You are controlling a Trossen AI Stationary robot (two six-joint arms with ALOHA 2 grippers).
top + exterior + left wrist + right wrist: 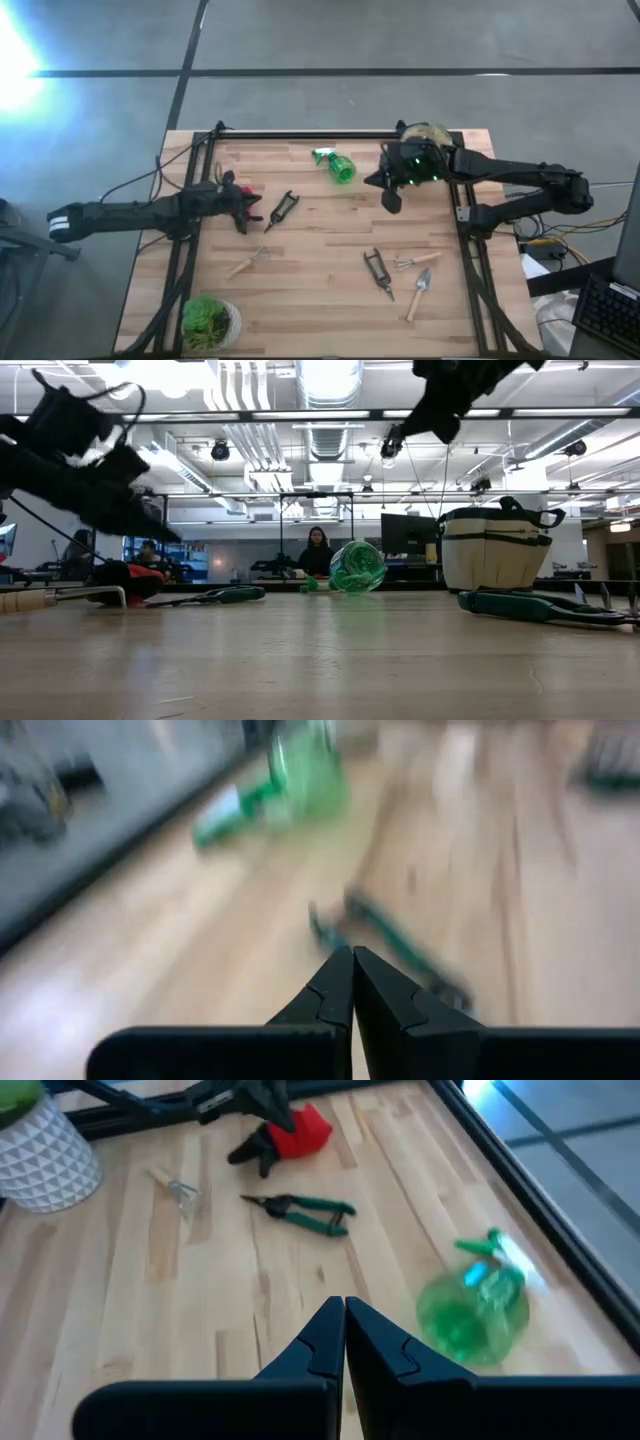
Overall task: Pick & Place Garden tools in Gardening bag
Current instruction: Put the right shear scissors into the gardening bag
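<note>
My left gripper [243,222] is shut and hangs low over the table's left part, with nothing between its fingers [352,965]. A red and black glove lies beside it, and green-handled pruners [283,208] lie just to its right. My right gripper [392,199] is also shut and holds nothing. It hangs high over the far right, above the table between the green spray bottle [336,166], which lies on its side, and the gardening bag [495,548]. The bag stands upright at the far right, partly under my right arm.
A small rake [248,262] lies near the left. Green-handled pruners [378,272], a fork [418,260] and a trowel [420,293] lie at the near right. A potted plant [210,322] stands at the near left corner. Bare wood lies in the middle.
</note>
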